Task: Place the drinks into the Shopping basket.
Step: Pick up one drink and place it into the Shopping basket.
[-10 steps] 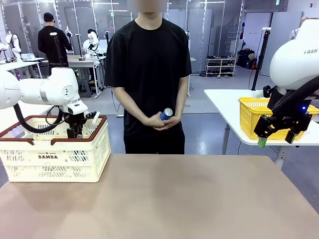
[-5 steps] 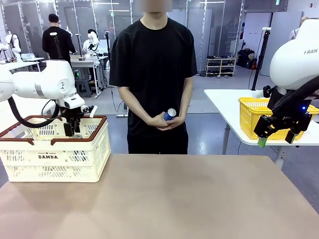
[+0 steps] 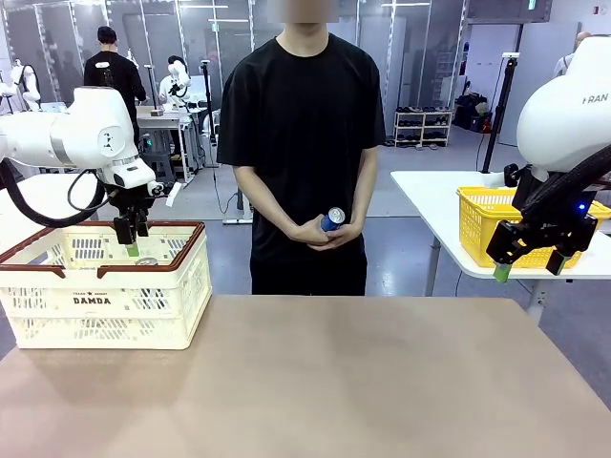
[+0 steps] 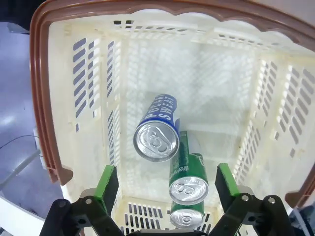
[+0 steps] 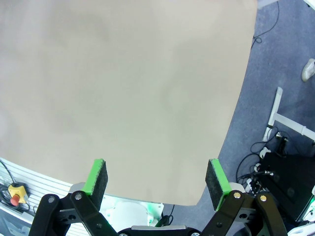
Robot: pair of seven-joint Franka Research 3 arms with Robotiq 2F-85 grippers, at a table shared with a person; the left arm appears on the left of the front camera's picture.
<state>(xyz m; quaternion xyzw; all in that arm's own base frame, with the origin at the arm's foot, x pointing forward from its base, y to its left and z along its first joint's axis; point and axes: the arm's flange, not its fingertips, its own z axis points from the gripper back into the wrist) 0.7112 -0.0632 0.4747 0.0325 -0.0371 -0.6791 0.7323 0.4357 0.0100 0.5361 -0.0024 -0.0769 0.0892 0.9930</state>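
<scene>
From across the table, the left gripper [image 3: 129, 232] hung just above the Shopping basket [image 3: 105, 291], which sat on the table [image 3: 315, 382] at its left end. Its fingers pointed down over the rim, and how wide they stood was hard to tell from there. A silver can top [image 3: 146, 260] peeked over the near wall. The person [image 3: 304, 143] stood at the far side holding a blue can [image 3: 331, 219] in both hands at the waist. The right gripper [image 3: 531, 256] hovered off the table's right edge, in front of a yellow basket [image 3: 496, 224] on a side table, fingers spread and holding nothing.

Looking down from the left wrist, the inside of the basket [image 4: 74, 98] came into sight. The green pads [image 4: 107, 181] stood wide apart with nothing between them and touched nothing. Below them a blue-and-white can [image 4: 157, 130] marked SWEAT stood upright on the basket floor. Just beside it a green can [image 4: 188, 177] stood leaning slightly, and a second green can [image 4: 186, 216] showed its top nearer the bottom edge. All three cans rested inside the basket, close together.

From the right wrist, the pads [image 5: 95, 178] were likewise spread wide, empty, over the bare tabletop [image 5: 123, 88] and the blue floor beyond its edge.
</scene>
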